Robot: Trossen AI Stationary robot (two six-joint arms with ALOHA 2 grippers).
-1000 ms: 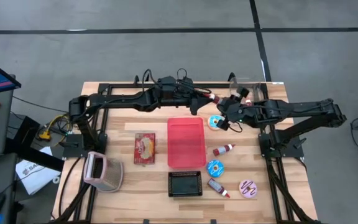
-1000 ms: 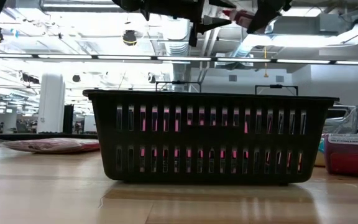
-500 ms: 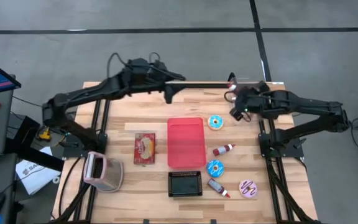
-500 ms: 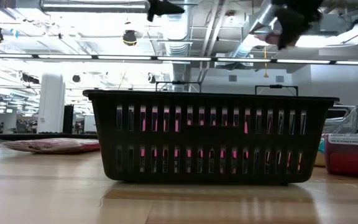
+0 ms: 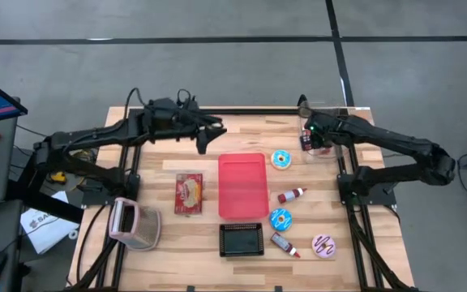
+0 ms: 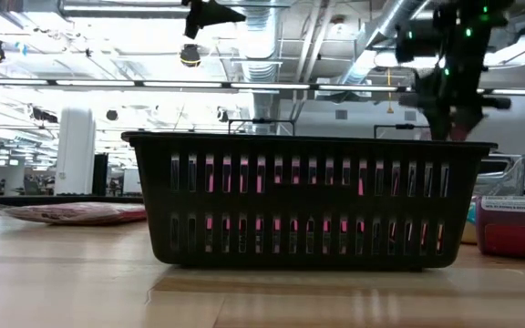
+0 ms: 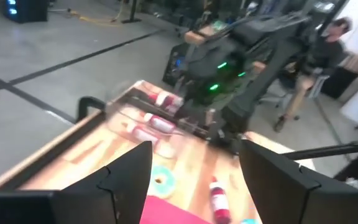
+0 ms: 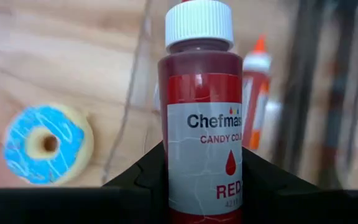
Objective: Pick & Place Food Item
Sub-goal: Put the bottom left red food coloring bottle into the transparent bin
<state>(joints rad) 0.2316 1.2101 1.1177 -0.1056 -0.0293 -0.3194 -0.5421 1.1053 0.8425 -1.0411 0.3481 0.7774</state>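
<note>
My right gripper (image 5: pixel 310 139) is shut on a red food-colouring bottle (image 8: pixel 199 124) with a white cap, above the table's far right corner, by a clear container (image 5: pixel 327 148). In the low view this gripper (image 6: pixel 449 96) shows at upper right. My left gripper (image 5: pixel 205 139) hangs open and holds nothing above the far side of the table, left of the red tray (image 5: pixel 242 185). Its two fingers (image 7: pixel 129 180) stand well apart in the left wrist view. My right gripper pinches the bottle's lower body (image 8: pixel 194 186) between its two fingers (image 8: pixel 146 175), one on each side. The bottle runs out along the fingers, its cap (image 8: pixel 199 23) pointing away from the wrist. The fingers slant down from above. The bottle is lifted clear of the table.
A black basket (image 5: pixel 242 239) stands near the front edge. Two blue donuts (image 5: pixel 281 159) (image 5: pixel 280 217), a pink donut (image 5: pixel 323 244) and two small bottles (image 5: pixel 292 195) (image 5: pixel 284 243) lie right of the tray. A food packet (image 5: pixel 189 193) lies left of it. Another orange-tipped bottle (image 8: pixel 257 81) lies below the held one.
The two grippers were close together above the far middle of the table. My left gripper has drawn back toward the table's left. My right gripper has carried the red bottle toward the far right corner, come down and tipped to point downward.
</note>
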